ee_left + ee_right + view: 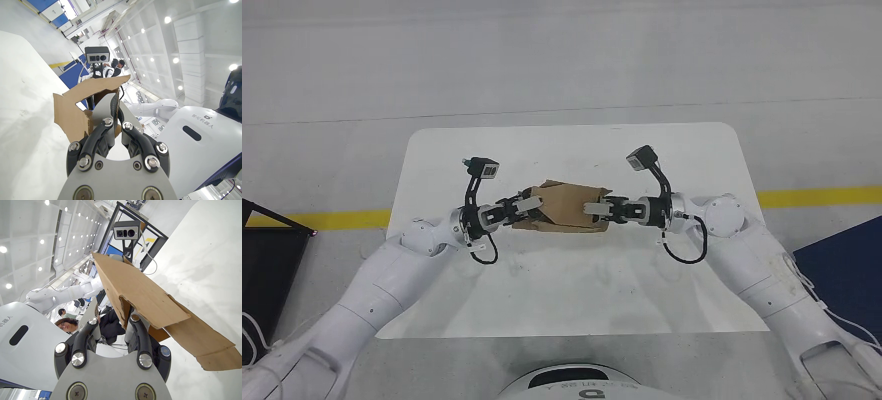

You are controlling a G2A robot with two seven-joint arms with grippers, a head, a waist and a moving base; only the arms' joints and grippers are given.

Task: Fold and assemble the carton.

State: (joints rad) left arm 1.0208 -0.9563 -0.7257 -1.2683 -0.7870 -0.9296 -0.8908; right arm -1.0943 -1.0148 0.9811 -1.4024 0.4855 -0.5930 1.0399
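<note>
The brown carton (564,204) hangs partly folded just above the middle of the white table (572,290), held between both arms. My left gripper (530,203) is shut on the carton's left end; in the left wrist view its fingers (107,106) pinch a thin cardboard wall (90,89) with a ragged flap beside it. My right gripper (594,209) is at the carton's right end. In the right wrist view it (113,308) stands open: one finger (90,313) is free of the cardboard, the other lies under a carton panel (136,289), and a long flap (208,344) trails toward the table.
The tabletop around the carton is bare, with the front edge (582,332) near the robot. A black frame (267,260) stands on the floor off the table's left side. Each wrist view shows the other arm's camera mount (96,55) (126,232) beyond the carton.
</note>
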